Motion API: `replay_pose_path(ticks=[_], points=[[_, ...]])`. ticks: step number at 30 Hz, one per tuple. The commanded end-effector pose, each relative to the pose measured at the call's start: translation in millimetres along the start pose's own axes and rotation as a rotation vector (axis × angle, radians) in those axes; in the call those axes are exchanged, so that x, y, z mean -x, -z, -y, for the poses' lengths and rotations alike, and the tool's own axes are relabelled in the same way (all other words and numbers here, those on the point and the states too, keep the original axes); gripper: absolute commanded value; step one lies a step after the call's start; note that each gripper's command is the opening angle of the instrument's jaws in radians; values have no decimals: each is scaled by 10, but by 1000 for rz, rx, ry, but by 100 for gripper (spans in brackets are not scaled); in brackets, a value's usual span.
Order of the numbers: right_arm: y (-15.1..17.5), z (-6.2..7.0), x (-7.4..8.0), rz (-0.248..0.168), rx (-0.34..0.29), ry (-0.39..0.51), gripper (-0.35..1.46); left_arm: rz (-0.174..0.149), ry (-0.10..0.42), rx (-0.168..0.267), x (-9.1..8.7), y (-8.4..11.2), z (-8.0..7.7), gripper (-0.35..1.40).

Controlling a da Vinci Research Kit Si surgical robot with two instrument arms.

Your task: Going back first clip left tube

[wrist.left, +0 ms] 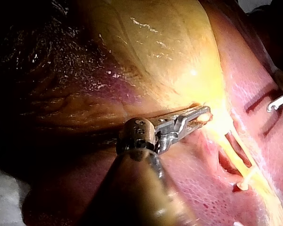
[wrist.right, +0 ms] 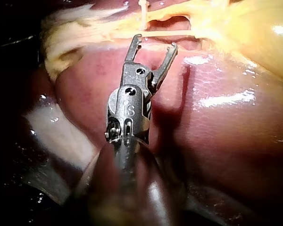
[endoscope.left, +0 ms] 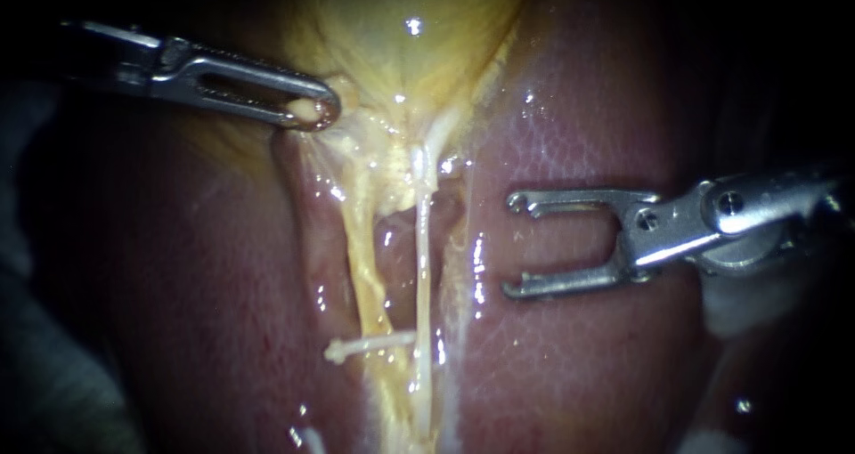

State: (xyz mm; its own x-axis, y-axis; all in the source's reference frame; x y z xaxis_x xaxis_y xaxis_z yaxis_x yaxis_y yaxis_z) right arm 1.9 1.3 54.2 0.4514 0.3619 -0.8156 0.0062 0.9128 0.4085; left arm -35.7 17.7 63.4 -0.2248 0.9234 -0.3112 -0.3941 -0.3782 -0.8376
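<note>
A broad, wet, pinkish-red liver [endoscope.left: 579, 151] fills the scene. At its far end lies the glistening yellow-green sac of the gallbladder [endoscope.left: 419, 53], narrowing toward the viewer. From that narrow neck two tubes run side by side along a groove in the liver, their long axes going from far to near. The left tube [endoscope.left: 367, 276] is a thicker yellowish strand. The right tube [endoscope.left: 423, 267] is a thin whitish cord.

My left instrument [endoscope.left: 313, 112], a slim steel shaft ending in slotted jaws, comes in from the far left. Its jaws are pressed together on the gallbladder's neck, pinching a fold of it. The left wrist view shows the same pinch.

My right instrument [endoscope.left: 510, 246], steel with two hooked jaws, comes in from the right. Its jaws are spread wide and hold nothing. They hang over bare liver just right of the tubes, apart from them, with the opening facing left toward them.

The small white clip [endoscope.left: 370, 345] lies crosswise on the left tube toward its near end, to the left of the right instrument's jaws and nearer than them. Its right end reaches close to the right tube, but whether it touches cannot be told.

With the clip seated, the step in hand looks like drawing the right instrument back to the right along its own shaft. Nothing stands in that path. The hooked tips sit low over the liver and might catch its surface.
</note>
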Motion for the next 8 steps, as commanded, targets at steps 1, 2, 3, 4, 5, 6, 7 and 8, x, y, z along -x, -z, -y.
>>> replay_pose_path(ticks=[1,2,3,4,5,6,7,8], points=[[0,0,0,0,0,0,50,-1,0,1,0,0,0,-35],[0,0,0,0,0,0,50,-1,0,1,0,1,0,-35],[0,0,0,0,0,0,50,-1,0,1,0,1,0,-35],[0,0,0,0,0,0,50,-1,0,2,0,1,0,-35],[0,0,0,0,0,0,50,0,0,2,1,1,0,-35],[0,1,0,0,0,6,50,0,0,2,1,1,0,-35],[0,1,0,-1,-4,6,50,0,0,2,0,2,0,-35],[0,2,-1,-2,-9,6,50,0,0,2,0,2,0,-35]])
